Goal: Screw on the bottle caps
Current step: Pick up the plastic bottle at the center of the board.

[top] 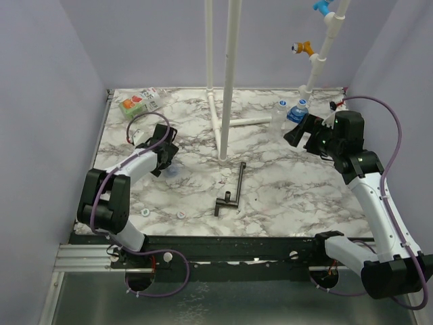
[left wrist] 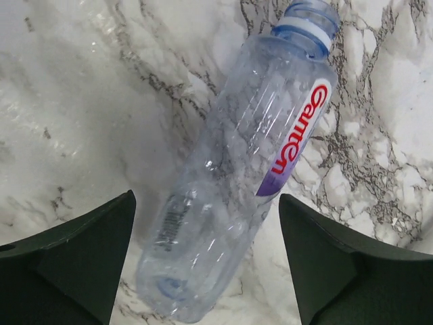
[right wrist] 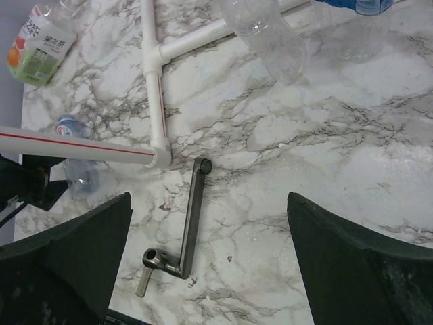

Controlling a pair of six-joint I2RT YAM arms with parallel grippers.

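A small clear bottle [left wrist: 230,183] with a red-lettered label lies on the marble, its blue-tinted neck end pointing away from my left gripper [left wrist: 206,271]. That gripper is open, and its fingers stand on either side of the bottle's base without touching it. In the top view the left gripper [top: 166,165] is over this bottle [top: 172,171]. Two loose bottle caps [top: 145,212] [top: 181,214] lie near the front edge. My right gripper [top: 295,135] hangs open and empty near two upright bottles [top: 298,110] [top: 279,108] at the back right.
A black L-shaped tool [top: 234,189] [right wrist: 192,217] lies mid-table. White pipes [top: 229,74] rise from a T-base behind it. A bottle with a green and orange label [top: 139,103] [right wrist: 37,44] lies at the back left corner.
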